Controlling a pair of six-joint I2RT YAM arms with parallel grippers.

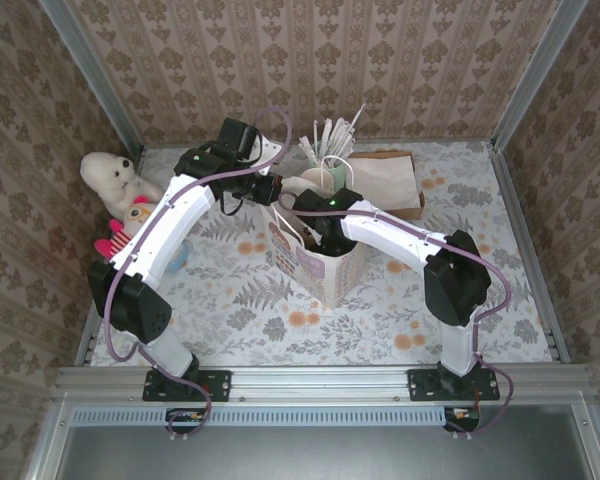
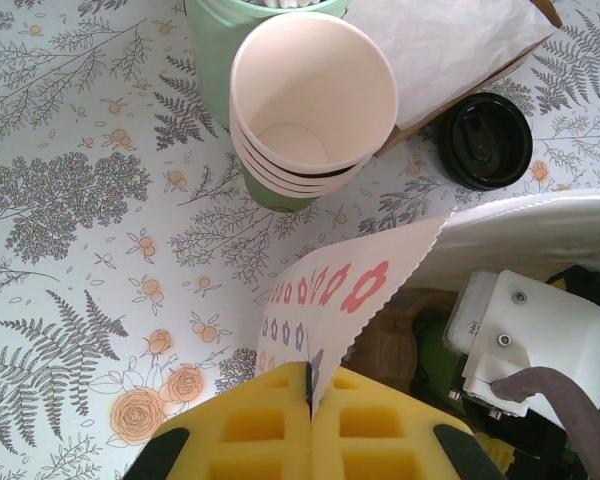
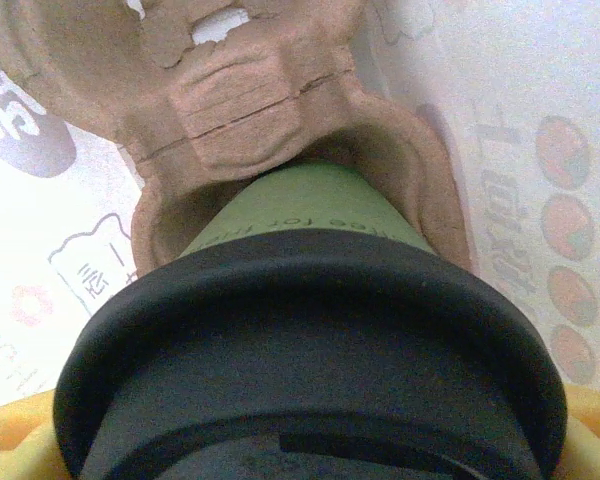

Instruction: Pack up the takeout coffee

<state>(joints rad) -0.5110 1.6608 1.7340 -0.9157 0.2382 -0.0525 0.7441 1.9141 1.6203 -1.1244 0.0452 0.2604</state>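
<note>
Holding the takeout coffee (image 3: 310,330) inside the white paper bag (image 1: 315,270), centre of the overhead frame.
Right gripper (image 3: 300,455): yellow pads (image 3: 10,445) pressed against both sides of the coffee's black lid, pinching the cup. The green cup's far end sits in a pocket of a brown moulded-pulp carrier (image 3: 240,110), upper half of the wrist frame. Left gripper (image 2: 310,400): pads pressed together on the bag's serrated, flower-printed rim, bottom centre of its frame. Above it: stack of cream cups (image 2: 310,100) just beside green straw holder (image 2: 215,45); loose black lid (image 2: 485,140) on the table (image 2: 70,200), upper right. Plush toys (image 1: 120,195) at left of the overhead frame.
</note>
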